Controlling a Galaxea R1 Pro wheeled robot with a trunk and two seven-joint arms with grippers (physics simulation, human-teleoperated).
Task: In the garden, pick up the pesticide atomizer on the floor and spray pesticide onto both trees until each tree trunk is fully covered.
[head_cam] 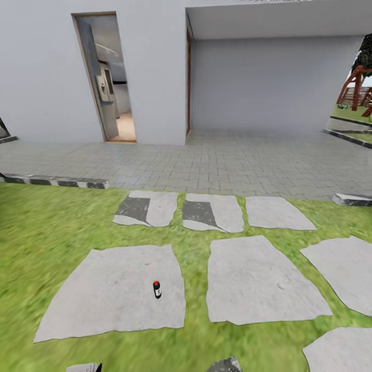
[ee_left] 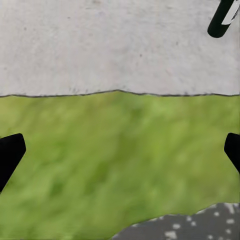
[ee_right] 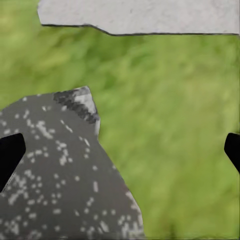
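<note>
Head view takes in a white house wall (head_cam: 46, 77) with one open doorway (head_cam: 106, 77), and in front of it a broad paved terrace (head_cam: 206, 160). Nearer than the terrace lies the lawn (head_cam: 41, 232), set with seven pale stepping stones: three small ones in a row closest to the terrace, four larger ones nearer the camera. On the largest stone (head_cam: 103, 294), left of the middle, stands one small dark pesticide atomizer (head_cam: 157, 289), upright, with a red top and a white label, well away from the terrace. Left wrist view: left gripper (ee_left: 120, 150) with fingers wide apart over grass, holding nothing. Right wrist view: right gripper (ee_right: 120, 150) likewise spread and empty, above grass and a speckled grey slab (ee_right: 55, 180).
</note>
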